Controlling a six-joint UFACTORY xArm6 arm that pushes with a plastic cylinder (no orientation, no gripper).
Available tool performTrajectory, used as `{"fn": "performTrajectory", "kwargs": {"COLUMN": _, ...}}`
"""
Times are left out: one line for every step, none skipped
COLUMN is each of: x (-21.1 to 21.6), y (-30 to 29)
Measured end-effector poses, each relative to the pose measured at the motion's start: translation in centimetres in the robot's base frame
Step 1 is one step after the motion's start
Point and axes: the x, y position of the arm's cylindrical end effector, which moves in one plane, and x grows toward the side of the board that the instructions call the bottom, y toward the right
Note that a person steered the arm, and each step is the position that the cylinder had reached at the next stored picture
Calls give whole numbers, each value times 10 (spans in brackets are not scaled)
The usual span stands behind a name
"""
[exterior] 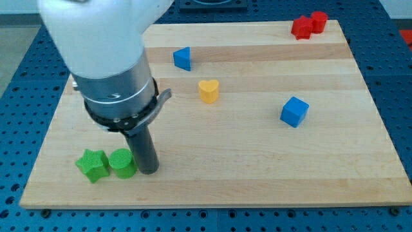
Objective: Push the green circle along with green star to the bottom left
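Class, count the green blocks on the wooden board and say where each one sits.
2. The green star lies near the view's bottom left; the green circle sits touching its right side, with my tip against the circle's right. The arm could hide others.

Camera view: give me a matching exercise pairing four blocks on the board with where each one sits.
Blocks:
1. green star
2. yellow heart
3. blue cube
4. red blocks

Places:
A. the view's top right corner
B. near the board's middle, toward the top
C. the view's bottom left, beside the green circle
D. right of centre, standing alone

Pairs: 1-C, 2-B, 3-D, 4-A. My tip rests against the green circle's right side.
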Motion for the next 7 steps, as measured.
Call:
{"fn": "performTrajectory", "kwargs": {"x": -1, "y": -13}}
{"fn": "performTrajectory", "kwargs": {"x": -10, "y": -28}}
{"fn": "performTrajectory", "kwargs": {"x": -11, "y": -41}}
{"fn": "performTrajectory", "kwargs": {"x": -11, "y": -60}}
{"fn": "performTrajectory", "kwargs": {"x": -17, "y": -69}}
{"fn": "performTrajectory", "kwargs": {"x": -32, "y": -68}}
{"fn": "performTrajectory", "kwargs": {"x": -54, "y": -71}}
